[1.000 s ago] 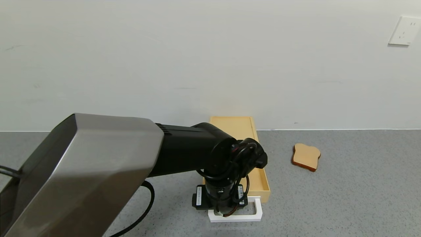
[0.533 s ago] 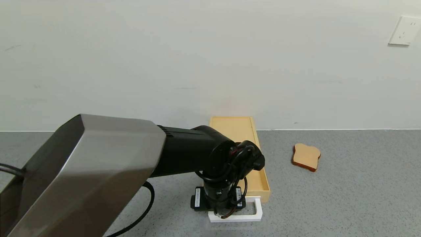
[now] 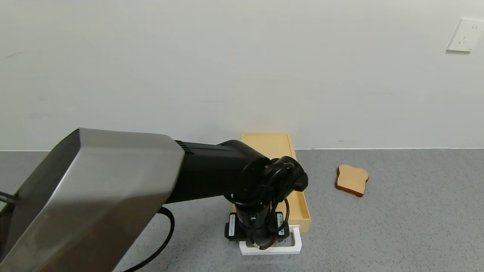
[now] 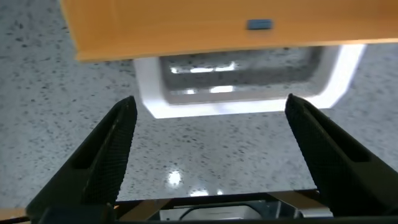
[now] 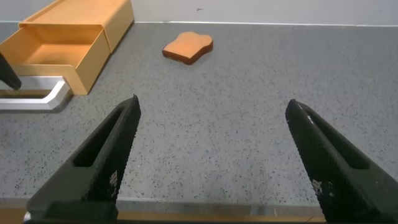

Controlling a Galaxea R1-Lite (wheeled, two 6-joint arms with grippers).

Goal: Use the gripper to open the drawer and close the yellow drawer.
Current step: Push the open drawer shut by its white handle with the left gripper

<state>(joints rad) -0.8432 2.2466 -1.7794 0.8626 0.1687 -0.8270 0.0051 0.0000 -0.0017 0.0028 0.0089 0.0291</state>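
Note:
The pale yellow drawer (image 3: pixel 300 211) stands pulled out of its flat yellow box (image 3: pixel 269 145) toward me, its white loop handle (image 3: pixel 297 242) at the near end. My left gripper (image 3: pixel 261 246) hangs over the handle's left part, mostly hidden under its wrist. In the left wrist view the left gripper (image 4: pixel 210 102) is open and empty. Its fingers (image 4: pixel 109 149) stand just short of the handle's near bar, with the drawer front (image 4: pixel 186 31) beyond. My right gripper (image 5: pixel 211 106) is open and empty above the counter, right of the drawer (image 5: pixel 56 53).
A tan toast slice (image 3: pixel 352 180) lies on the grey counter right of the drawer, also in the right wrist view (image 5: pixel 188 48). A white wall runs behind the box, with a socket (image 3: pixel 465 35) at upper right.
My left wrist swayed slightly left, then came back right at about the same height over the handle. The drawer has not moved.

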